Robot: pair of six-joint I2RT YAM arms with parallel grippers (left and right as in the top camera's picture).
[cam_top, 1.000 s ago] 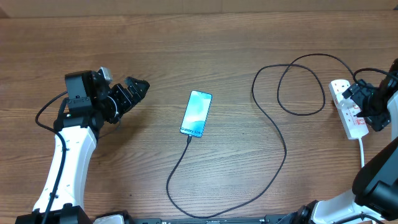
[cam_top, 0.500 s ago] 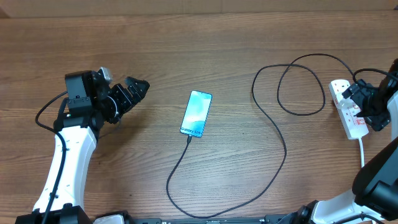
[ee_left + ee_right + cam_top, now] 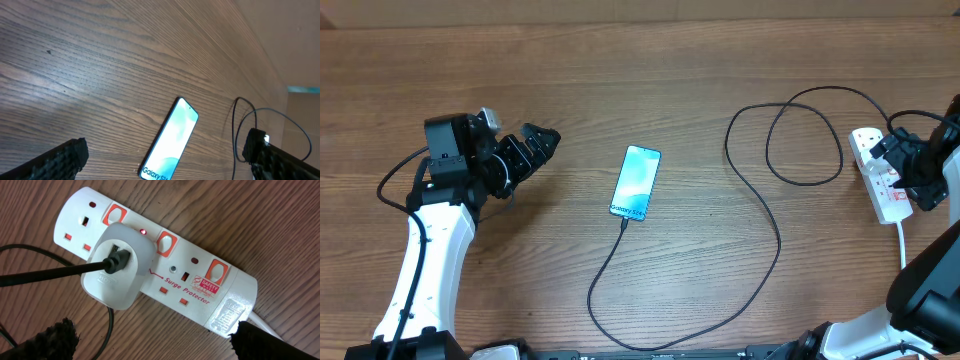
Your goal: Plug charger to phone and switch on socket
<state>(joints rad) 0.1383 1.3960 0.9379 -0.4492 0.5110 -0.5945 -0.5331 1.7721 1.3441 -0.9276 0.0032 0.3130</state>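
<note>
The phone lies flat mid-table with its blue-teal screen up; it also shows in the left wrist view. The thin black charger cable meets the phone's near short edge, loops across the table and runs to a white plug seated in the white socket strip. In the right wrist view the socket strip shows red switches, and a small red light glows beside the plug. My left gripper is open and empty, left of the phone. My right gripper is open just above the strip.
The strip's white cord runs toward the table's front edge at the right. Thick black robot cables hang by the left arm. The charger's loops lie between the phone and the strip.
</note>
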